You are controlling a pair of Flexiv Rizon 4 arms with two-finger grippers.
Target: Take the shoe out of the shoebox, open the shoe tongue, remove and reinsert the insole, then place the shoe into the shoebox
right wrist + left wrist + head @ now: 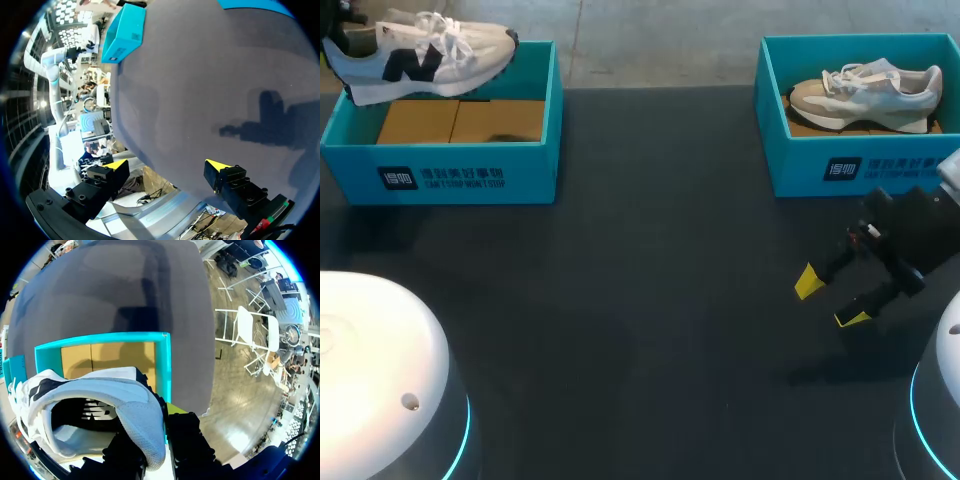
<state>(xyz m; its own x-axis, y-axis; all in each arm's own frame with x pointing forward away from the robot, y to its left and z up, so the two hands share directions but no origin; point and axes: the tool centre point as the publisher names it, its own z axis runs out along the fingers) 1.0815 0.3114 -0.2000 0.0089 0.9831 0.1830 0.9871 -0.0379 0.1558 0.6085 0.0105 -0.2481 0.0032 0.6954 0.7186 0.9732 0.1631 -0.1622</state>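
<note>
Fingers (192, 445) of the left gripper (152, 432) pinch the heel wall of the white shoe (430, 50), one inside the opening and one outside. The shoe is raised over the far side of the left shoebox (440, 175), whose brown floor is exposed below it. Well apart from the left shoebox, the right gripper (830, 300) hangs over the dark table (650, 250), fingers spread wide and touching nothing. Across the table from the left shoebox, the right shoebox (860, 165) contains a grey shoe (865, 95).

white shoe (430, 50) above left shoebox (440, 158)
</note>
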